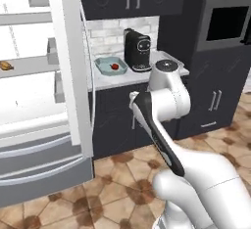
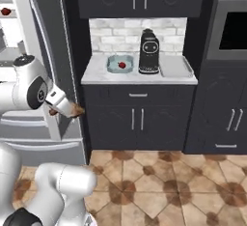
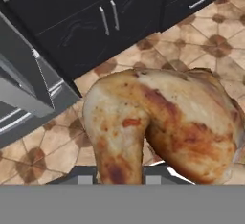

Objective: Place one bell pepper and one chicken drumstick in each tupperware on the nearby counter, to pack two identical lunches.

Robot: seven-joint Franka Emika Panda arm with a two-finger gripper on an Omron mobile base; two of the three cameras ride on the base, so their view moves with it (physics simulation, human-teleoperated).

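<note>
A golden-brown chicken drumstick (image 3: 162, 122) sits between my fingers, and my gripper (image 3: 118, 177) is shut on it. From the right base, the gripper (image 2: 66, 107) hangs over the floor left of the cabinets, the chicken drumstick (image 2: 76, 109) poking out of it. On the marble counter (image 2: 96, 77) a pale teal tupperware (image 2: 112, 68) holds a red bell pepper (image 2: 122, 65); a light grey rectangular tupperware (image 2: 172, 66) lies to the right. The teal tupperware (image 1: 103, 69) and its bell pepper (image 1: 114, 66) also show from the left. A second chicken drumstick (image 1: 6, 65) and bell pepper (image 2: 6, 11) lie on fridge shelves.
A black coffee machine (image 2: 149, 51) stands between the two containers. The open fridge door (image 1: 73, 66) rises just left of the counter. Dark cabinets (image 2: 137, 119) with silver handles face me, with a built-in oven (image 2: 231, 32) at the right and tiled floor (image 2: 159, 186) below.
</note>
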